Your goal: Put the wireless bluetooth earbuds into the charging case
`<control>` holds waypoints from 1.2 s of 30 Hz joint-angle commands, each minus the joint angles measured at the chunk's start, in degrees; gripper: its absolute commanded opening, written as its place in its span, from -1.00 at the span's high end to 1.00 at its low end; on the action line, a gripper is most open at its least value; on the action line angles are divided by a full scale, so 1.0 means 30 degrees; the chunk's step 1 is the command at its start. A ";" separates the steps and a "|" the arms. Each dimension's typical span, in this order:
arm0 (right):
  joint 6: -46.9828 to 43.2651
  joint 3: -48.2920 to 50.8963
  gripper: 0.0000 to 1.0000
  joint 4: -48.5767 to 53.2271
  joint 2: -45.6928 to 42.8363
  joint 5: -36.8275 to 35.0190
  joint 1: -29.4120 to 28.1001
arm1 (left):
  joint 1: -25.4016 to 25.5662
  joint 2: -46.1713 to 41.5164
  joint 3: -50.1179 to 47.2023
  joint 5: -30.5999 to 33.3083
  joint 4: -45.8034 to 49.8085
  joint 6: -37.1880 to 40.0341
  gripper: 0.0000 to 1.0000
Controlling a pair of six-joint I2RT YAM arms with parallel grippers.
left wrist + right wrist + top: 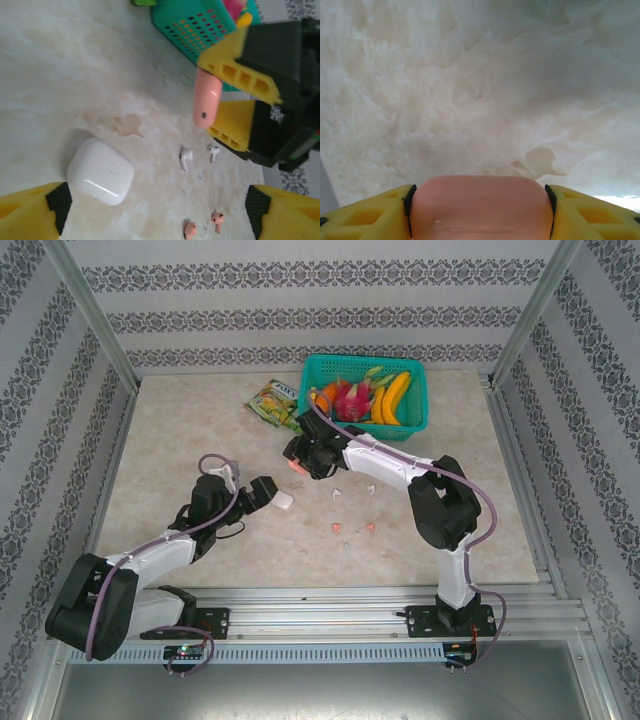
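1. A pale marbled table top [190, 440] set between patterned walls carries everything.
2. The left gripper [155, 215] has its yellow fingers [30, 212] spread wide with nothing between the pads. The white charging case [100, 171] lies shut on the table just ahead of one pad, off the centre line.
3. The right gripper [300, 462] is clamped on the pink charging case [481, 207], a pad on either side, and seems to hold it clear of the table.
4. The step in hand looks like bringing the left gripper to the held pink case. To do it well, bring the left fingers forward until the case sits midway between them. Then close on it while the right gripper still holds it.
5. Two white earbuds [185, 159] lie beyond the left fingers, between them and the pink case. Two pink earbuds [190, 230] lie nearer, towards the other pad. None is in a case yet.
6. Farther out stands a teal fruit basket [190, 30].
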State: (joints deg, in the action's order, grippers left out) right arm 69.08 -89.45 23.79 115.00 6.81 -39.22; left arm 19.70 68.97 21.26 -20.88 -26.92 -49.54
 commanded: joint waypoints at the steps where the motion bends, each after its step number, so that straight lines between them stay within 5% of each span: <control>1: 0.1287 0.0110 -0.21 -0.1058 -0.0453 0.1144 0.0061 | 0.0819 0.0604 0.1103 0.1280 -0.2077 0.1302 -0.70; 11: 0.2663 0.0601 -0.21 -0.2090 -0.0700 0.1969 0.0055 | 0.1716 0.4340 0.2968 0.1435 -0.4159 0.1495 -0.37; 36: 0.3491 0.1779 -0.20 -0.3168 -0.1214 0.2503 0.0216 | 0.1752 0.7016 0.4680 0.1646 -0.4856 0.1559 0.33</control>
State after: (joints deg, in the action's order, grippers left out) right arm 78.54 -84.86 15.27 113.71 13.45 -39.09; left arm 24.08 89.65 33.85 -16.36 -38.63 -45.23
